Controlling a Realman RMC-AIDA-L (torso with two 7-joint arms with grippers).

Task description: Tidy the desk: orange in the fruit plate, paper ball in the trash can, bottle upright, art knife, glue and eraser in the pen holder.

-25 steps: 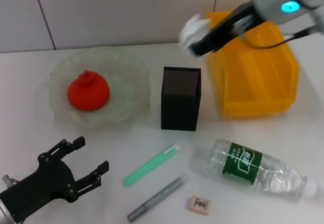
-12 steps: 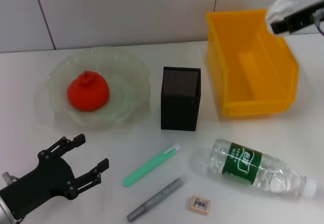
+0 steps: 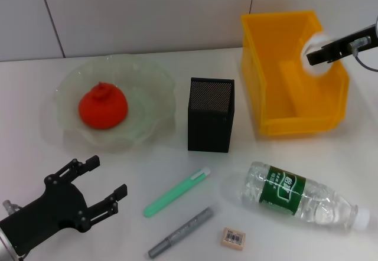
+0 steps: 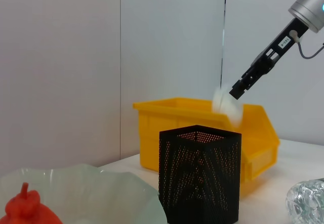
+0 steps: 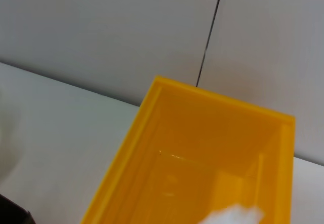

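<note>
The left hand [image 3: 100,184] is parked low at the left of the table [image 3: 35,155], fingers spread wide and nothing held. Just beyond it, the orange [image 3: 103,106] is seated in the fruit plate [image 3: 156,81]. At centre stands the pen holder [image 3: 211,114]; in front of it a green pen-shaped tool [image 3: 176,192], a grey marker-like stick [image 3: 181,232] and the eraser [image 3: 233,238] are laid flat on the table. The bottle [image 3: 298,196] is lying on its side at the right front.

At the right, the paper ball [image 3: 315,47] is dropping from the tip of the right hand [image 3: 322,53], above the far-right wall of the trash can [image 3: 277,122].

Risk: the ball is dropping close to the can's right rim rather than over its middle — it may strike the rim and bounce out onto the table.

View differences: the head view gives the full layout but not the ball's height. The left wrist view shows the ball from the side, at about rim level — a relation hidden from above. The right wrist view shows the can's bare interior, with only a white edge of the ball visible.
</note>
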